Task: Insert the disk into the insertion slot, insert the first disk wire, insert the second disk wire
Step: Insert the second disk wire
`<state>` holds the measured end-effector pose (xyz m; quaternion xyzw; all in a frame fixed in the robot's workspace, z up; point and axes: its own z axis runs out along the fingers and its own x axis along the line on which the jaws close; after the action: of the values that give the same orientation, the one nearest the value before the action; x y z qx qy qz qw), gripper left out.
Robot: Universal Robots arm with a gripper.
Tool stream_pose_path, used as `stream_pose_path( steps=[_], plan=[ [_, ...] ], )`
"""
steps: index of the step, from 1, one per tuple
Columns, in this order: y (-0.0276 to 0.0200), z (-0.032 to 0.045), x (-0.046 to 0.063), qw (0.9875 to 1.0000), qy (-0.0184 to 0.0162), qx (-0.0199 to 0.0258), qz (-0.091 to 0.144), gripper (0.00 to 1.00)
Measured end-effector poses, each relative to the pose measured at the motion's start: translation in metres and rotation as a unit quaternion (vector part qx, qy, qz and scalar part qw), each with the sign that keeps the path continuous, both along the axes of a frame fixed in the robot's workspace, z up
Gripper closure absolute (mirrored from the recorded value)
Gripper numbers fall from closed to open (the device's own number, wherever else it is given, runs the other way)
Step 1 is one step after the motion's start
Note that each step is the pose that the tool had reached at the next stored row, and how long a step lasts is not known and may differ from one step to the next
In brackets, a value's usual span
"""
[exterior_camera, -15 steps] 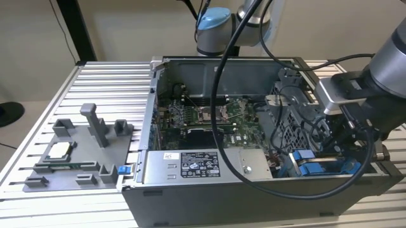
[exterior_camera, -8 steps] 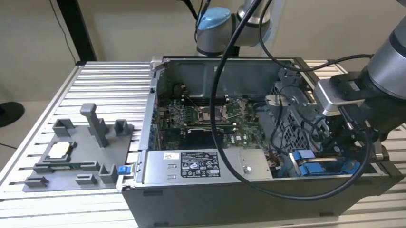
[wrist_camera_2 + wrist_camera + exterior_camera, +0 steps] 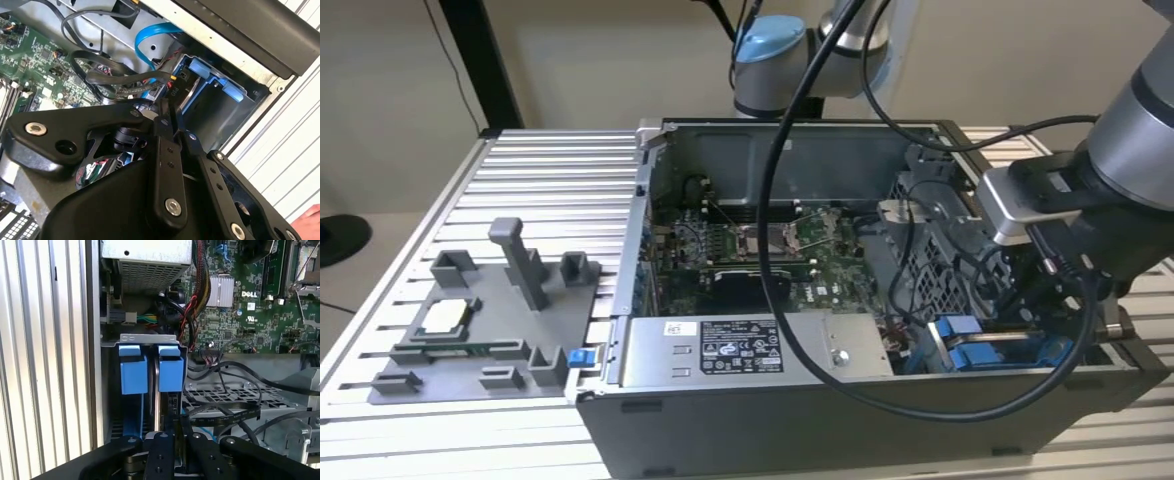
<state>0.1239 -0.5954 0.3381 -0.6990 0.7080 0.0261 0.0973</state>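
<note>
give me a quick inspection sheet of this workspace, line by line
surface: ribbed metal table, carrying an open computer case.
job's things: drive bay with blue tabs at the case's corner; disk not clearly told apart.
clutter: grey plastic tray with upright pegs, on the exterior view's left.
grippers: gripper down at the drive bay, its fingers close together; whether they hold anything cannot be told.
cables: black cables beside the bay; blue cable looping inside the case.
surroundings: beige wall; a hand at the second wrist view's edge.
</note>
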Motion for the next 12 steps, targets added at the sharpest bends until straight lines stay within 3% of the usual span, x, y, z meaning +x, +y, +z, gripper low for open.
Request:
stream_pose_path(
  steps=[12],
  plan=[
    [0.0003,0.0019,0.0000,1.0000,-0.0015,0.0014,0.000,1.00]
  ],
)
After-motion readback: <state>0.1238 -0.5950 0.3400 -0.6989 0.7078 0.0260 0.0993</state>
